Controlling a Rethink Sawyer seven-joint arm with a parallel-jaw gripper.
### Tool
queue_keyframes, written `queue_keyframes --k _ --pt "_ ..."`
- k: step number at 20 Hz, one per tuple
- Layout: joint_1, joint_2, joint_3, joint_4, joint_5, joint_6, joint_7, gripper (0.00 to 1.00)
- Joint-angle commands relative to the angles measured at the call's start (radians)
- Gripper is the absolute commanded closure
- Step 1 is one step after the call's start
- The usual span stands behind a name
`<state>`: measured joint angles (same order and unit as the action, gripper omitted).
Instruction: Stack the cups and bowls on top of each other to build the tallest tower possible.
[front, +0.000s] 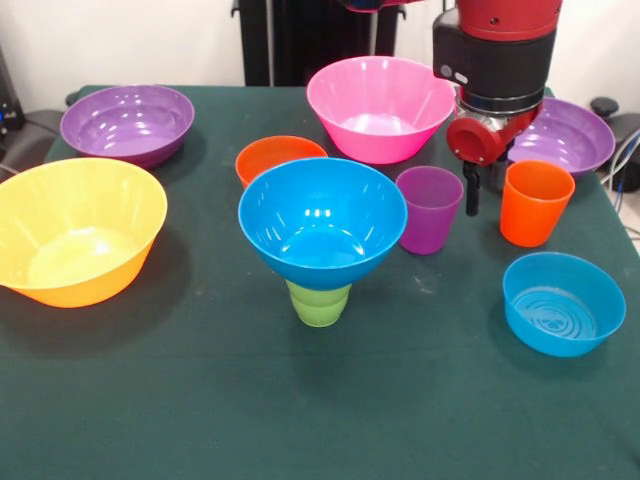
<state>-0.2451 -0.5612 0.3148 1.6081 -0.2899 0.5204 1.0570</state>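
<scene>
While the front view, the only one supplied, shows the tower (322, 245) as just the medium blue bowl (322, 220) seated on the green cup (320, 302) at the worktop's (200, 400) centre, the pincer (471, 190) hangs between the purple cup (430, 208) and the orange cup (535, 202), one dark finger visible, so whether it is open or closed cannot be told. Judged next step: grasp the orange cup by its rim, lift clear of neighbouring bowls, then lower it centred and vertical into the blue bowl, releasing gently, since the narrow green base will tip under side load.
</scene>
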Motion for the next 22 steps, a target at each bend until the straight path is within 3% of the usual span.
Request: queue_keyframes --k 1,10,22 --pt "-0.007 0.054 0.018 0.034 -0.023 -0.076 0.141 0.0" --pt "0.005 -0.022 0.026 0.054 -0.002 -0.023 0.133 0.0" --pt "0.016 -0.058 0.032 0.086 0.028 0.022 0.143 0.0"
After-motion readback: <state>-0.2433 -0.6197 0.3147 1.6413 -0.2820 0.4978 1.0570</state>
